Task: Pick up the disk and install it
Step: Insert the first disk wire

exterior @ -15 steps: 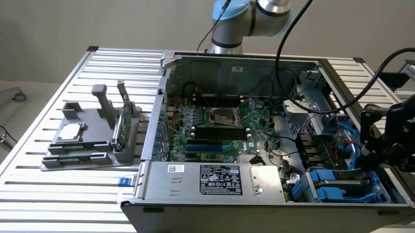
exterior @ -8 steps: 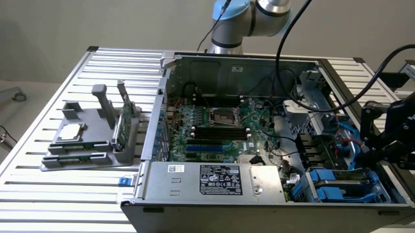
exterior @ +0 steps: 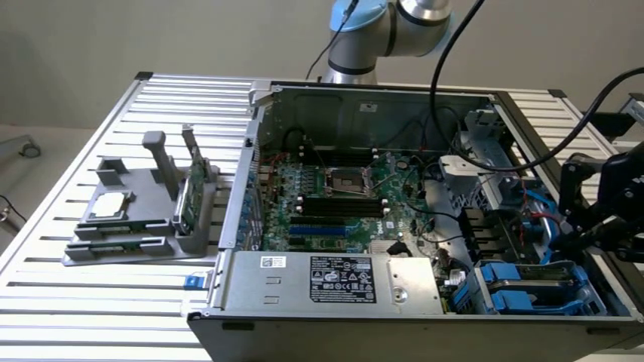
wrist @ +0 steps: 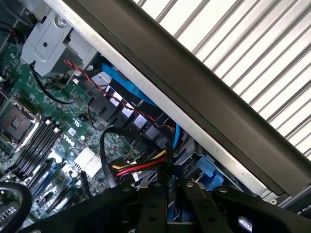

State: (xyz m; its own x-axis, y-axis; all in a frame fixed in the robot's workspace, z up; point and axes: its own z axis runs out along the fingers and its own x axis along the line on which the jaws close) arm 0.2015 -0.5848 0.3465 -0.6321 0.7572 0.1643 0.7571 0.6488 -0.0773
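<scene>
Cable (wrist: 171, 167) sits pinched between the gripper (wrist: 170, 194) fingers above the blue bay (exterior: 533, 290), and those loose cables (wrist: 138, 167) could snag it.

A holder (exterior: 141, 226) lies on the table (exterior: 60, 302), at the exterior view's left of the computer case (exterior: 302, 317).
</scene>
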